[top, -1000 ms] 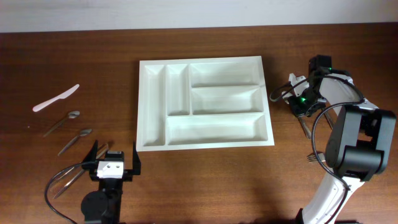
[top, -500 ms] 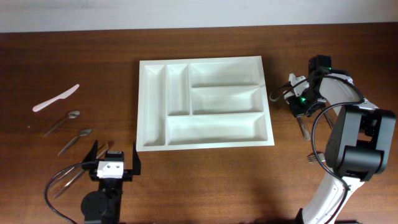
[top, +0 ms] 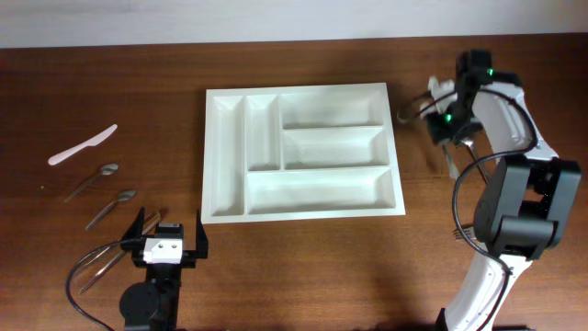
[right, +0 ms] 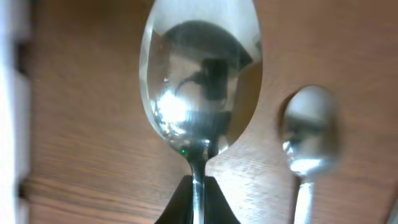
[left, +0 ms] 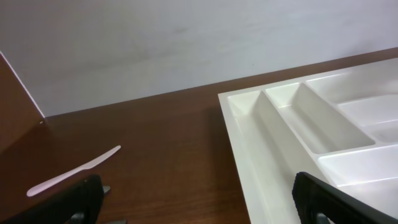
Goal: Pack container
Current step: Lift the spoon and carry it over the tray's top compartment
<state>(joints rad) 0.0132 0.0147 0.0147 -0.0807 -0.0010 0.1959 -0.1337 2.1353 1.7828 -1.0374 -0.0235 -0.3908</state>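
The container is a white five-compartment cutlery tray in the middle of the table; its far-left corner shows in the left wrist view. My right gripper is just right of the tray's far right corner. In the right wrist view it is shut on the handle of a large metal spoon, held above the wood. My left gripper is open and empty near the front left, with its fingers wide apart in the left wrist view.
A smaller spoon lies on the table beside the held one. More cutlery lies right of the tray. On the left lie a white plastic knife and two spoons.
My right gripper has moved toward the far edge of the table with the spoon in it. The left arm has not moved.
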